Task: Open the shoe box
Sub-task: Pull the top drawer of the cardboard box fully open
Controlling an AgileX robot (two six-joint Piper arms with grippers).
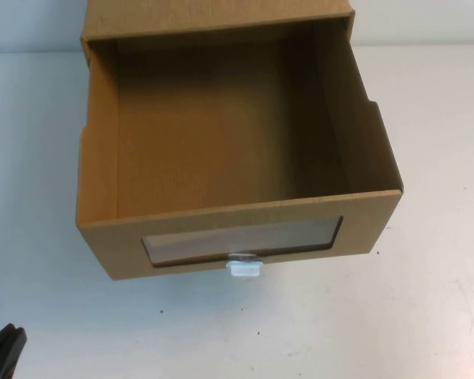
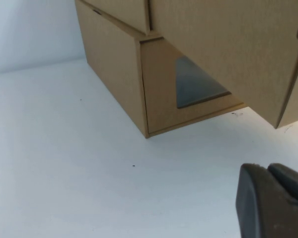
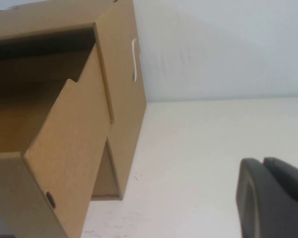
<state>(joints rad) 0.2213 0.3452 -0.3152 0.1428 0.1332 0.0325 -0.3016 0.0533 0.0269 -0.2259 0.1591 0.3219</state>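
In the upper centre of the high view I see the shoe box (image 1: 221,17) on the white table (image 1: 442,316). Its drawer (image 1: 221,142) stands far out, and the long axis runs from the top of the frame toward the bottom. The windowed front with its white pull tab (image 1: 243,266) points at the lower edge. The left gripper (image 1: 4,351) sits in the lower left corner, clenched on nothing. The right gripper (image 3: 262,163), at the lower right of its wrist view, is clenched and empty too, clear of the box.

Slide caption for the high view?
Shoe box drawer pulled open, empty; left gripper near-left corner, right gripper out of frame.
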